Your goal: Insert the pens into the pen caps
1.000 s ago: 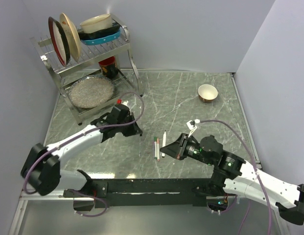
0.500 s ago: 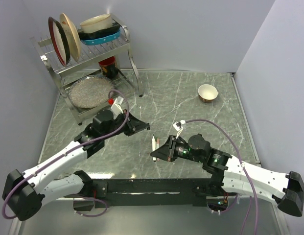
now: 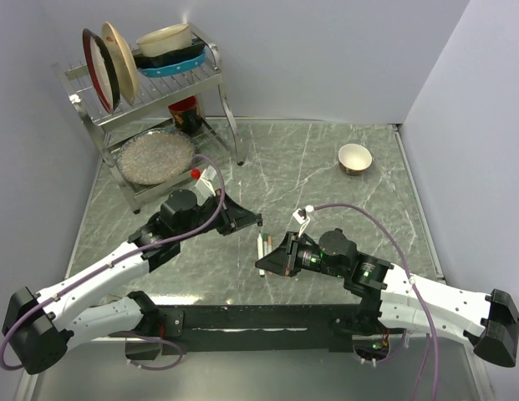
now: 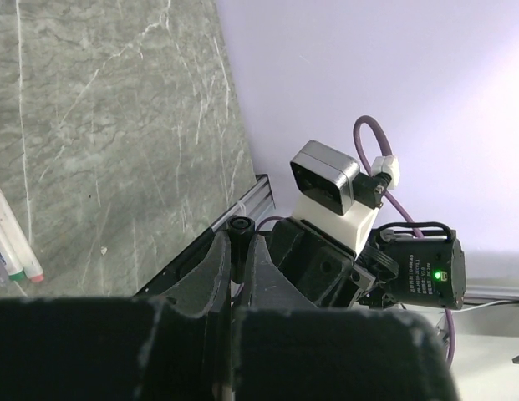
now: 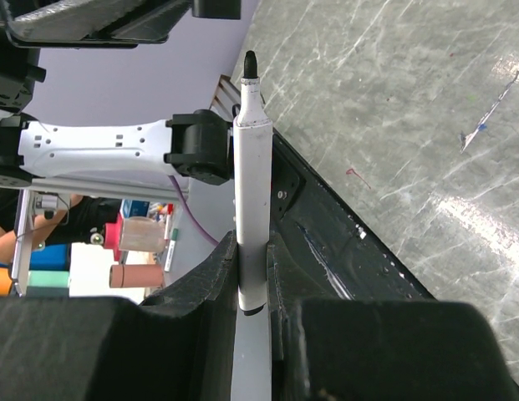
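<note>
The capping step looks to be in hand. The right gripper (image 5: 252, 244) clamps an uncapped pen (image 5: 251, 159), its black tip pointing out toward the left arm. The left gripper (image 4: 242, 255) is pinched narrow on what looks like a black cap (image 4: 238, 225). Two other pens (image 3: 262, 247) lie on the table (image 3: 326, 175) between the arms. Next, tip and cap mouth likely need lining up on one axis, then pressing together.

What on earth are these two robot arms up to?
They are putting a cap back on a pen. The right gripper is clamped on a white pen whose black tip is bare. The left gripper pinches a small black piece, apparently the cap. Tip and cap are apart, not yet joined. On the table near them lie two more pens with green and red ends.
</note>
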Tool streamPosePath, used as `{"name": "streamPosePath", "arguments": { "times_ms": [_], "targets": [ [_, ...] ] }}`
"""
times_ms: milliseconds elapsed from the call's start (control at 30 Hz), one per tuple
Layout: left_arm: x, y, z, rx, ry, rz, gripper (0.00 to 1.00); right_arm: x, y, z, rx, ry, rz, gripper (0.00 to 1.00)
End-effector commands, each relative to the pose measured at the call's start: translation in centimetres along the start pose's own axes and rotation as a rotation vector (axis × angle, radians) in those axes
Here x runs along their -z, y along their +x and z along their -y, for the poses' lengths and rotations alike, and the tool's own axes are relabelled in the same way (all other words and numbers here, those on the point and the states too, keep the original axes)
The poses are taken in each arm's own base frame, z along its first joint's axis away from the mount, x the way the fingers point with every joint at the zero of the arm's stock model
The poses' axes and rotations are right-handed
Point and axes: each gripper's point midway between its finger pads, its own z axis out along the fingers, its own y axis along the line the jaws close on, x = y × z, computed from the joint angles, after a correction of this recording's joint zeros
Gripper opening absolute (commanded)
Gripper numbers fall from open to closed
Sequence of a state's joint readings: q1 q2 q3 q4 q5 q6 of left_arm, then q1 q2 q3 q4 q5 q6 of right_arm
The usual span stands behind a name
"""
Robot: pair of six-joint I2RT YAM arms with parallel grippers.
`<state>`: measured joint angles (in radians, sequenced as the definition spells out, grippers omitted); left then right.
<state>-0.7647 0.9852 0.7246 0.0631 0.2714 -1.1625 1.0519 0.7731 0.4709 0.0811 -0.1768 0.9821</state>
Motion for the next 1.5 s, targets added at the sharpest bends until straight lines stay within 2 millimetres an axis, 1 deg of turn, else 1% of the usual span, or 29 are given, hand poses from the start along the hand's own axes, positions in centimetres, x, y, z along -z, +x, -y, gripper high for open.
{"name": "streamPosePath", "arguments": {
  "times_ms": [0, 300, 533, 633, 833, 933, 967, 1067, 1200, 1233, 1300, 1333, 1400, 1433, 1467],
  "targets": [
    [0.0, -0.9, 2.2, -0.056, 0.044, 0.026, 0.01, 0.3, -1.3, -2.3, 0.021, -0.063, 0.045, 0.0],
    [0.0, -0.5, 1.3, -0.065, 0.016, 0.021, 0.01, 0.6, -1.5, -2.1, 0.018, -0.057, 0.063, 0.0],
    [0.2, 0.0, 1.5, -0.066, 0.025, 0.005, 0.01, 0.6, -1.7, -2.0, 0.02, -0.048, 0.073, 0.0],
    [0.2, 0.6, 1.8, -0.064, 0.045, -0.012, 0.01, 0.5, -1.9, -1.9, 0.022, -0.039, 0.079, 0.0],
    [0.6, 2.1, 1.7, -0.088, 0.035, -0.054, 0.01, 0.9, -2.7, -2.5, 0.034, -0.042, 0.114, 0.0],
    [0.9, 2.6, 1.8, -0.107, 0.05, -0.063, 0.01, 1.6, -3.4, -3.5, 0.041, -0.096, 0.153, 0.0],
    [1.1, 2.8, 2.2, -0.109, 0.069, -0.072, 0.01, 2.1, -3.7, -4.1, 0.042, -0.128, 0.177, 0.0],
    [1.6, 3.6, 3.5, -0.106, 0.154, -0.096, 0.01, 2.8, -4.4, -4.8, 0.058, -0.16, 0.22, 0.0],
    [2.4, 4.1, 6.0, -0.131, 0.252, -0.113, 0.01, 3.9, -5.3, -6.6, 0.091, -0.233, 0.268, 0.0],
    [2.6, 4.2, 6.5, -0.145, 0.269, -0.112, 0.01, 4.2, -5.7, -7.2, 0.097, -0.253, 0.282, 0.0],
    [2.9, 4.4, 7.3, -0.154, 0.296, -0.117, 0.04, 4.5, -6.1, -7.8, 0.116, -0.259, 0.291, 0.0],
    [3.2, 4.3, 8.0, -0.156, 0.317, -0.109, 0.08, 4.6, -6.3, -8.1, 0.128, -0.251, 0.291, 0.0],
    [3.6, 3.9, 8.7, -0.155, 0.331, -0.092, 0.16, 4.5, -6.2, -8.3, 0.165, -0.243, 0.275, 0.0],
    [3.9, 3.6, 9.1, -0.158, 0.334, -0.08, 0.25, 4.4, -6.2, -8.5, 0.175, -0.246, 0.262, 0.0],
    [4.1, 3.4, 9.4, -0.159, 0.336, -0.069, 0.29, 4.4, -5.9, -8.6, 0.202, -0.252, 0.249, 0.0]
  ]
}}
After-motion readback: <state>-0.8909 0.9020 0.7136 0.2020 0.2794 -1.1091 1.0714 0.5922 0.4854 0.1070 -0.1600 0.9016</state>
